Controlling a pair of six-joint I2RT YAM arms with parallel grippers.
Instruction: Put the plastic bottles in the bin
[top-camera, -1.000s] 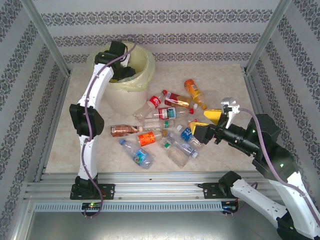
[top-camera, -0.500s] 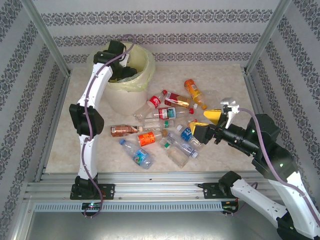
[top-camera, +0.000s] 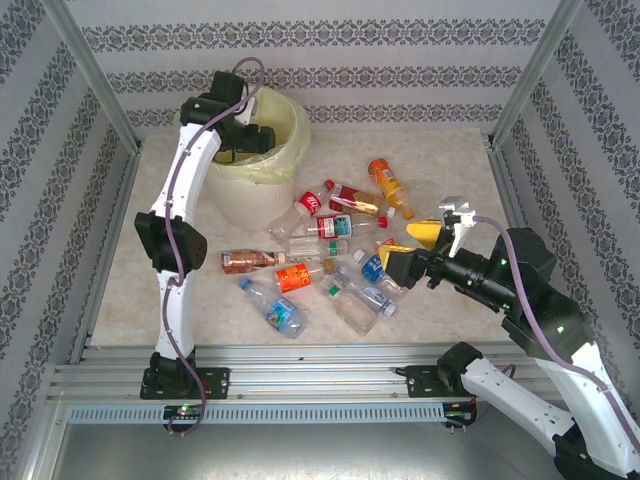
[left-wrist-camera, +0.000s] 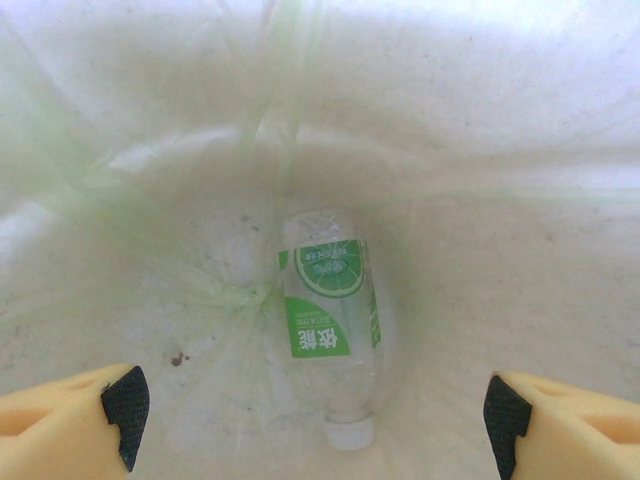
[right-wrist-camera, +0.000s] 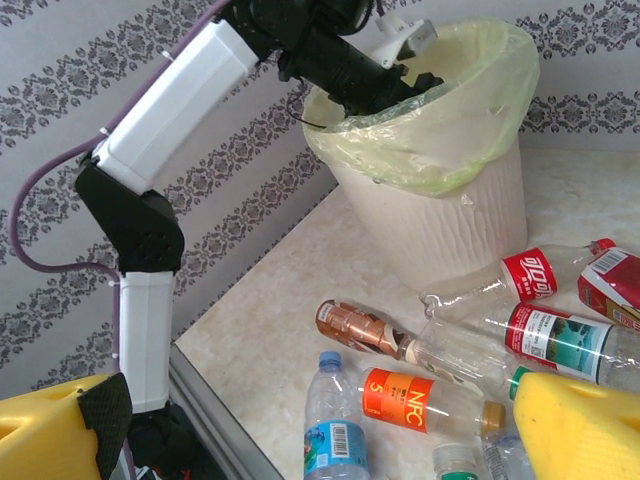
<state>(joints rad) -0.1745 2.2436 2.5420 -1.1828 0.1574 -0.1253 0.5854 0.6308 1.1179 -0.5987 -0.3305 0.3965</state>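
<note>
Beside the bin (top-camera: 250, 197), plastic bottles (top-camera: 330, 226) lie clustered, several touching.

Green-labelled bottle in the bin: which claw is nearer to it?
Left. The left claw hangs open directly above that bottle, over the bin; the right claw is across the table beside the loose bottles.
</note>
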